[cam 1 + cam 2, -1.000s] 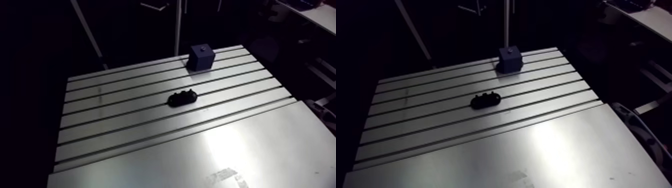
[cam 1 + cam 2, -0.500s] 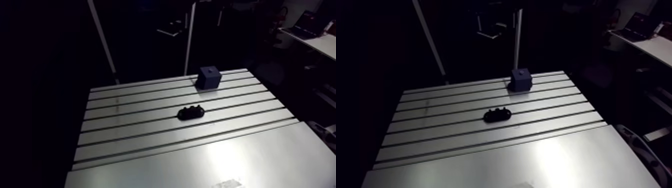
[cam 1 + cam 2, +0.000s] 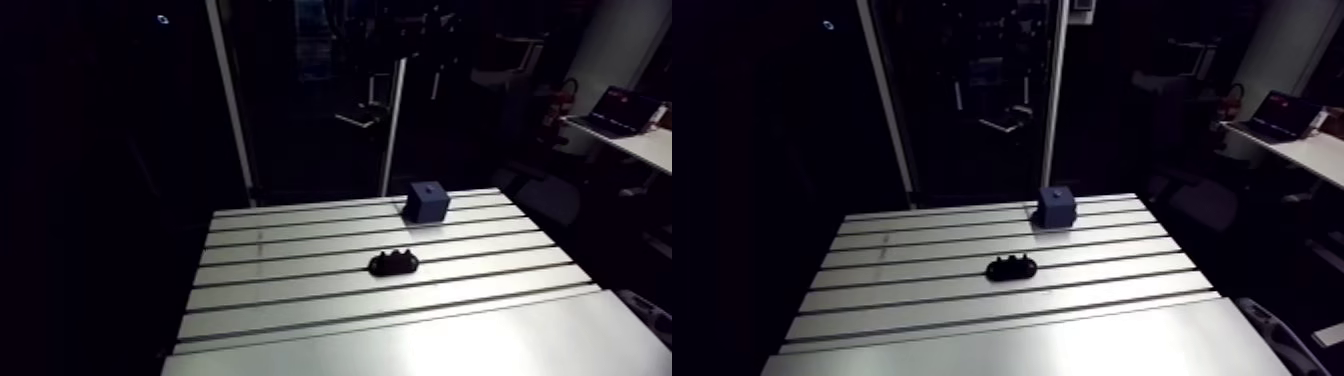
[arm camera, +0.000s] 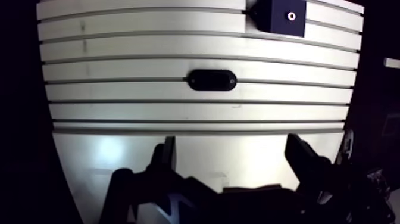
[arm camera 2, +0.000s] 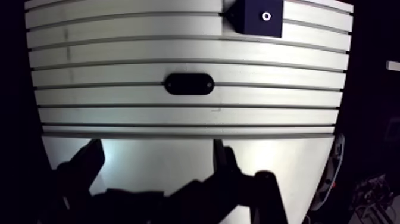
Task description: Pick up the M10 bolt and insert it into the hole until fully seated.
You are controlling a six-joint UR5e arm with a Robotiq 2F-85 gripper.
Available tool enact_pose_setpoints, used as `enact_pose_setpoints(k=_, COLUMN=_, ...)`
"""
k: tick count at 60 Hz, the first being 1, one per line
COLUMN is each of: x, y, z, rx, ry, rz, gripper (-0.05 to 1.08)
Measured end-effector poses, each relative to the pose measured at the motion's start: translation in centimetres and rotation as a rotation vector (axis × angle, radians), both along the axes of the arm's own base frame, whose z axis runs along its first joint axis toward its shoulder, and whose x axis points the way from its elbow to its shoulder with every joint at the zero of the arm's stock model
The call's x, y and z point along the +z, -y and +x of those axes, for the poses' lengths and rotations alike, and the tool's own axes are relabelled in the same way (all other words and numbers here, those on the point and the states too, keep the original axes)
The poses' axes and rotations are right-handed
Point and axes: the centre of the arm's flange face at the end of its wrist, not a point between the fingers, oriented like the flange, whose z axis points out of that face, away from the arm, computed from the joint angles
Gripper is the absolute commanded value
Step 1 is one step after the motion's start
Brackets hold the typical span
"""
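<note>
Still nothing gripped: the gripper (image 4: 232, 143) fingers (image 4: 166, 158) are held spread wide, with bare table (image 4: 119, 149) between them. A black oblong holder (image 4: 212, 80) is seen ahead of the gap; no M10 bolt can be told apart on it. The blue block (image 4: 280, 16) with its hole (image 4: 291, 16) is set farther ahead, off to one side. Versus earlier, only the arm view's framing is shifted; both parts are unmoved.
</note>
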Motion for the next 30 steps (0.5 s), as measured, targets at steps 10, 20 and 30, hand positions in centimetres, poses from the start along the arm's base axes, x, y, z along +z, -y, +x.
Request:
enact_pose_setpoints(k=10, x=0.3, y=0.7, z=1.7, rx=0.023, ry=0.004, rz=-0.007, gripper=0.01)
enact_pose_setpoints(k=20, x=0.5, y=0.9, z=2.2, rx=0.03, ry=0.002, rz=-0.008, gripper=0.01)
enact_pose_setpoints(k=30, x=1.2, y=0.9, z=2.2, rx=0.032, ry=-0.012, rz=-0.007, gripper=0.01)
